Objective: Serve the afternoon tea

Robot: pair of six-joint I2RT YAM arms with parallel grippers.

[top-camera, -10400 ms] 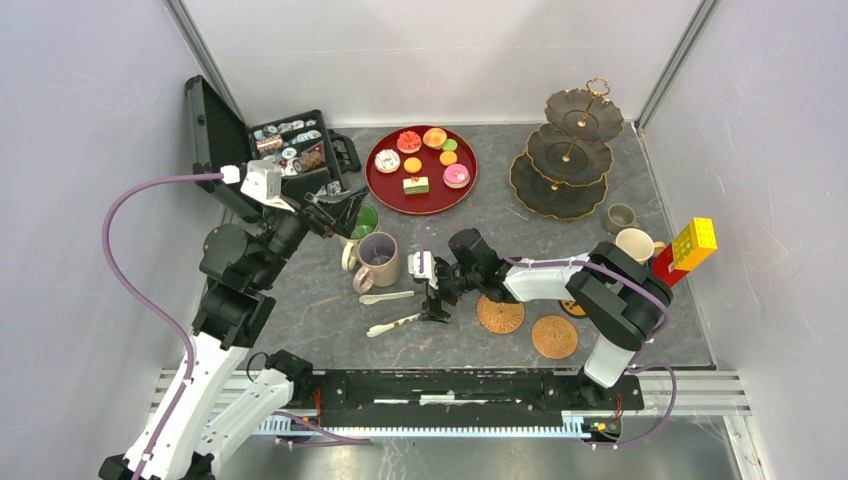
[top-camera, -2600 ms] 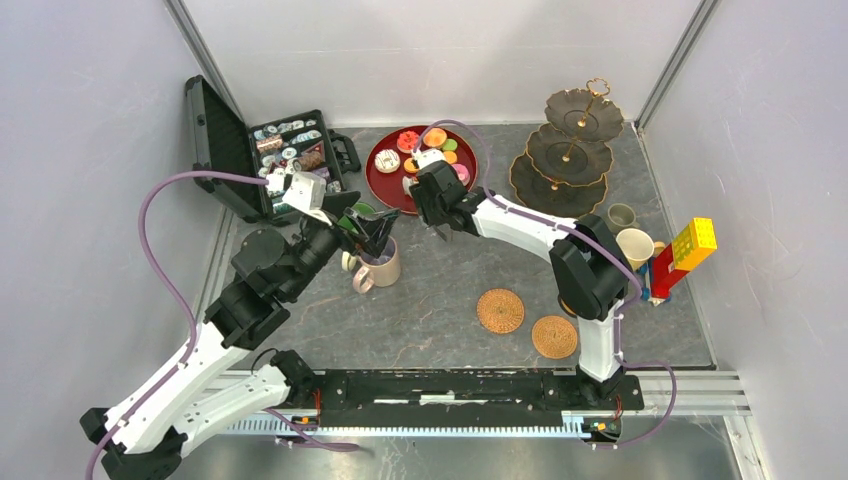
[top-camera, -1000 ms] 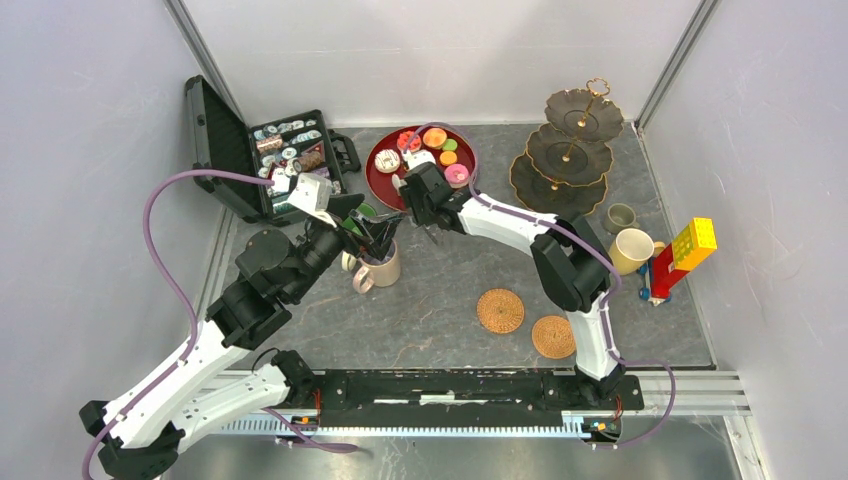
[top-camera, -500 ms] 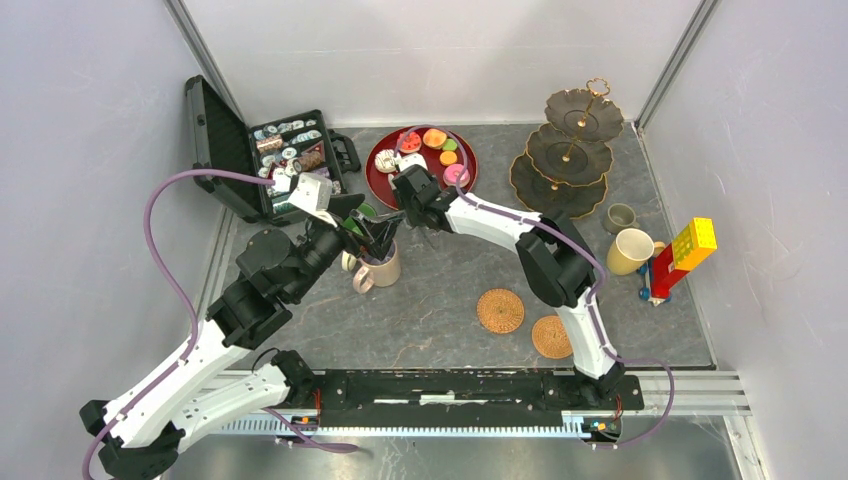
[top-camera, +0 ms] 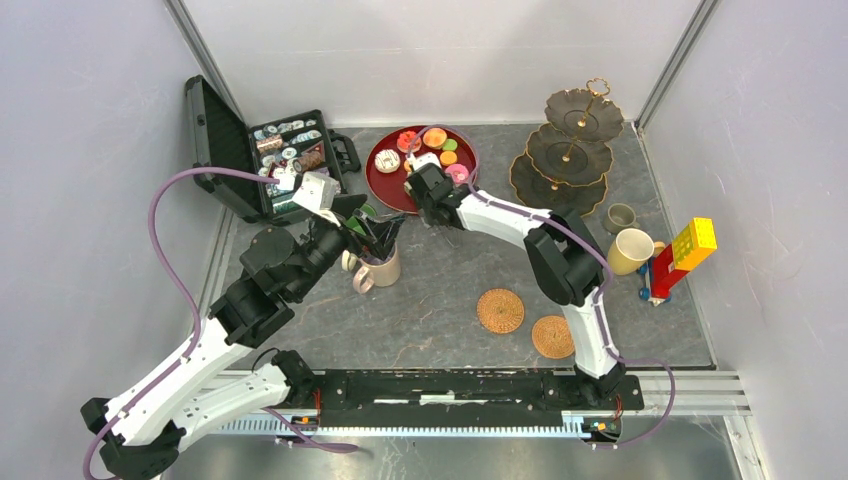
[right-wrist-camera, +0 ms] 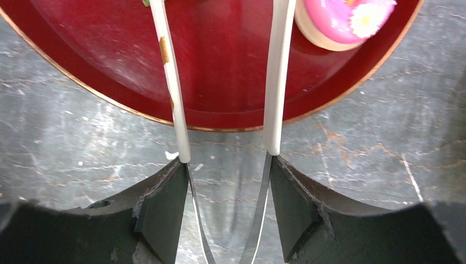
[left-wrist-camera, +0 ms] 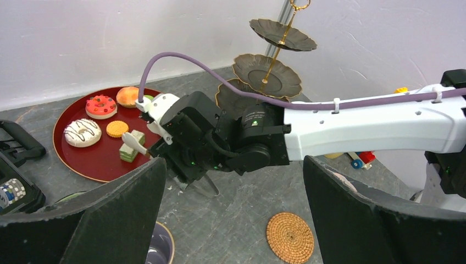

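The right gripper (right-wrist-camera: 228, 164) is closed on a pair of white tongs (right-wrist-camera: 275, 82); its fingers press on the two arms where the white part meets the metal. The tongs reach over the gold-lined near rim of the round red tray (left-wrist-camera: 93, 162). One tip is just beside the green and white cake slice (left-wrist-camera: 132, 147); I cannot tell if it touches. A pink cake (right-wrist-camera: 340, 19) lies right of the tongs, close to the rim. The other cakes also lie on the tray.

The left gripper (left-wrist-camera: 233, 164) hangs over the beige mug (top-camera: 380, 270) with its jaws wide apart and nothing between them. The green-lined mug (top-camera: 365, 212) is just behind, mostly hidden.

The three-tier stand (top-camera: 568, 150) is at the far right corner, well apart from the tray, and its plates are bare. The yellow mug (top-camera: 632, 250) and the small grey mug (top-camera: 620, 216) stand near the right edge, beside the toy blocks (top-camera: 690, 245).

The open black case (top-camera: 290, 150) is at the far left, with its lid towards the wall. The grey surface (top-camera: 450, 270) is free between the tray and the two woven coasters (top-camera: 500, 311).

A round label (left-wrist-camera: 255, 118) on the right arm has writing too small to read.
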